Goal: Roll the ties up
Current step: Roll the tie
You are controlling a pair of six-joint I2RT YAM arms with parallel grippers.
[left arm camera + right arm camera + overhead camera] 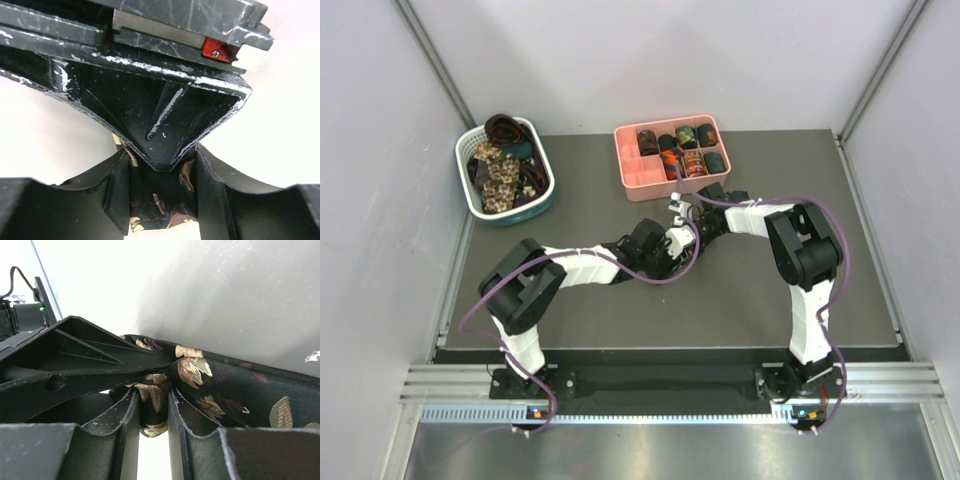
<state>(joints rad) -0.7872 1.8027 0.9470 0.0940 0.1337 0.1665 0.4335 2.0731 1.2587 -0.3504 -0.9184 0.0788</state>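
A dark tie (225, 385) with beige leaf prints is held between both grippers over the middle of the table. My right gripper (153, 401) is shut on a bunched fold of it. In the left wrist view the same tie (160, 205) fills the gap between my left gripper's (162, 185) fingers, touching both inner faces. A finger of the right gripper (165, 115) crosses just in front. From above, the left gripper (655, 247) and the right gripper (686, 224) meet tip to tip. The tie hardly shows there against them.
A pink divided tray (630, 180) stands at the back centre with several coiled ties (686, 136) in its compartments. A white-and-teal slotted basket (466, 160) at the back left holds several loose ties (500, 172). Grey walls close in both sides.
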